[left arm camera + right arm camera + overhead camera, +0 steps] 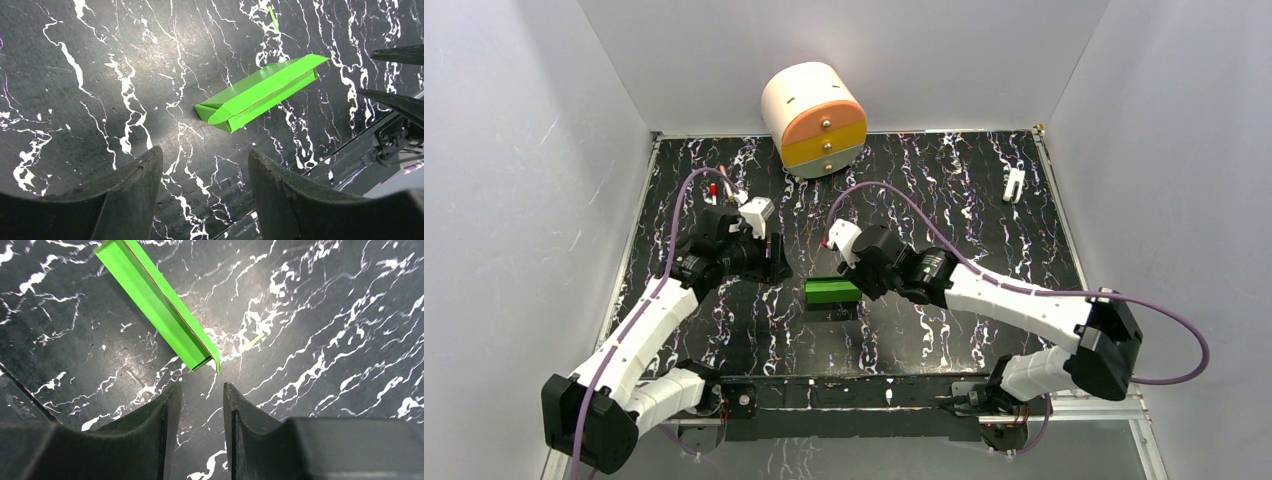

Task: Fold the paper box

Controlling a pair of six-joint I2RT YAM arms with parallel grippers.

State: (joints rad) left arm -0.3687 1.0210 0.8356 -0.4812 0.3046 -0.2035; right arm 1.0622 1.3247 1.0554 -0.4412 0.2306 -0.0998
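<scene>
The paper box (832, 292) is a bright green, long, narrow folded box lying on the black marbled table between the two arms. In the left wrist view the paper box (260, 92) lies ahead of my left gripper (202, 156), which stands open with only bare table between its fingers. My left gripper (776, 262) is a short way left of the box, apart from it. My right gripper (201, 389) is open and holds nothing, and the near end of the paper box (155, 300), with a small flap sticking out, lies just beyond its fingertips. My right gripper (860, 282) is at the box's right end.
A cream cylinder drawer unit (816, 118) with orange and yellow drawers stands at the back centre. A small white piece (1014, 184) lies at the back right, and small red and white bits (716, 188) at the back left. A green scrap (272, 17) lies beyond the box.
</scene>
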